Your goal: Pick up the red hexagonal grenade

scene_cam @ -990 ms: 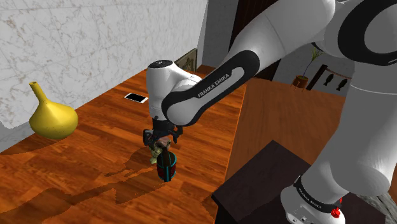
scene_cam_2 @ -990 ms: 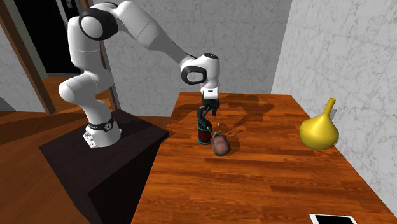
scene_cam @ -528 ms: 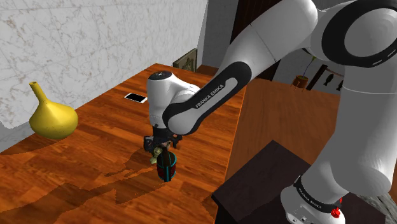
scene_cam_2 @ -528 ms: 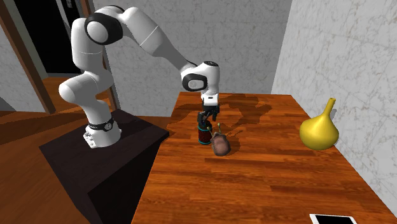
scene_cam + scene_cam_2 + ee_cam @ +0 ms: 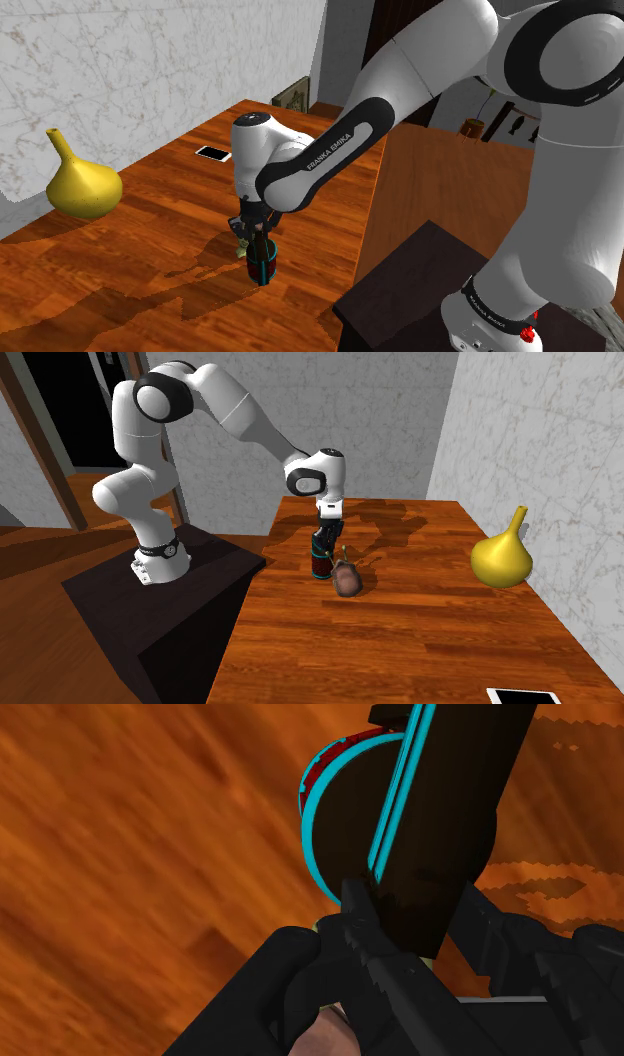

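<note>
The grenade [image 5: 262, 266] stands upright on the wooden table [image 5: 150, 250], dark red with cyan bands. Seen from the second exterior view, the grenade [image 5: 320, 565] is near the table edge closest to the stand. My gripper [image 5: 258, 233] comes straight down onto its top, the gripper [image 5: 322, 542] pointing vertically. In the wrist view the gripper [image 5: 420, 929] is shut, both black fingers [image 5: 370, 954] clasping the dark lever that runs along the grenade [image 5: 345, 814] from its top; the red body with its cyan rim lies beyond.
A brownish round object [image 5: 347, 582] lies on the table right beside the grenade. A yellow gourd vase [image 5: 82, 185] stands by the wall, and a white phone [image 5: 213, 153] lies farther along. The dark stand [image 5: 170, 592] adjoins the table edge.
The gripper has sunk a little onto the grenade's top, and its fingers, apart before, have closed on it. The grenade has not moved.
</note>
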